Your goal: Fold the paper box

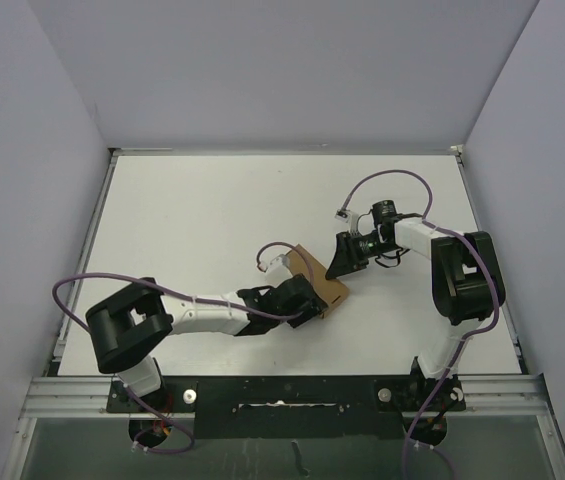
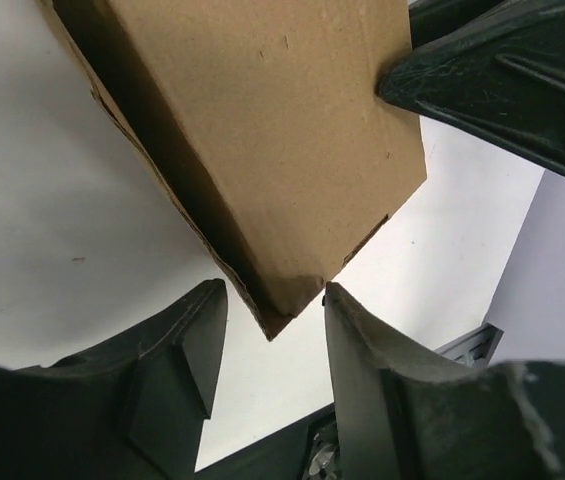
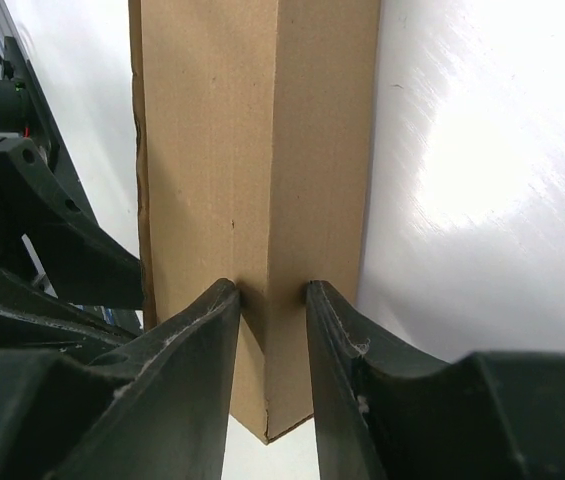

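The left arm lies low, reaching rightward. The left gripper has its jaws partly apart astride a corner of the box; I can't tell whether they grip it. The right arm doubles back at the elbow and reaches leftward, the right gripper pinching the box's edge.

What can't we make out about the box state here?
Top external: paper box flaps too small, partly under left gripper.
Left wrist: box top cut off by frame edge; grip contact unclear.
Right wrist: far end cut off.
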